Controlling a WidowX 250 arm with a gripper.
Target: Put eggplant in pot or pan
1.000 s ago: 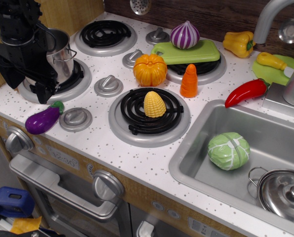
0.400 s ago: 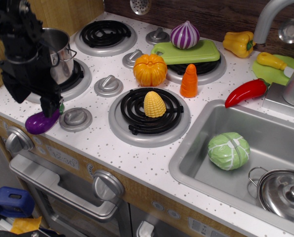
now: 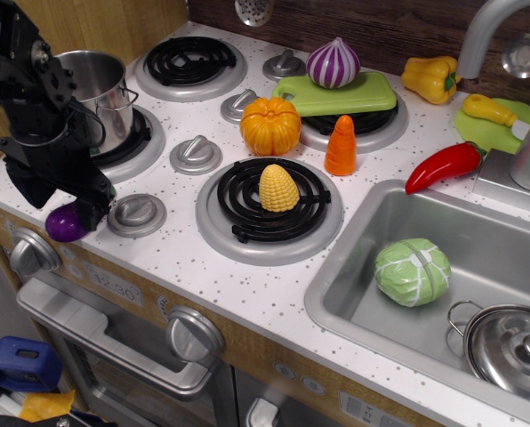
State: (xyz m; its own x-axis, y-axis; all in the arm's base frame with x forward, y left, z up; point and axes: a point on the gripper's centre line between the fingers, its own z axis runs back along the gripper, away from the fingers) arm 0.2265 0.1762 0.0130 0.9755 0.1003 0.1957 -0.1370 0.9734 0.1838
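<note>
Eggplant [image 3: 65,224] is lying at the desk's [image 3: 247,285] near left edge, mostly hidden under the black end effector [image 3: 80,206] pressing over it; whether its jaws are clamping is unclear. Steel pot [image 3: 103,96] is standing just behind.

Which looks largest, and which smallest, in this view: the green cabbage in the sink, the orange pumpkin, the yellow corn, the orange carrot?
1. Green cabbage, though it lies nearer the camera, which may flatter it.
2. Orange pumpkin.
3. Yellow corn and orange carrot look about alike; I would not rank them.
</note>
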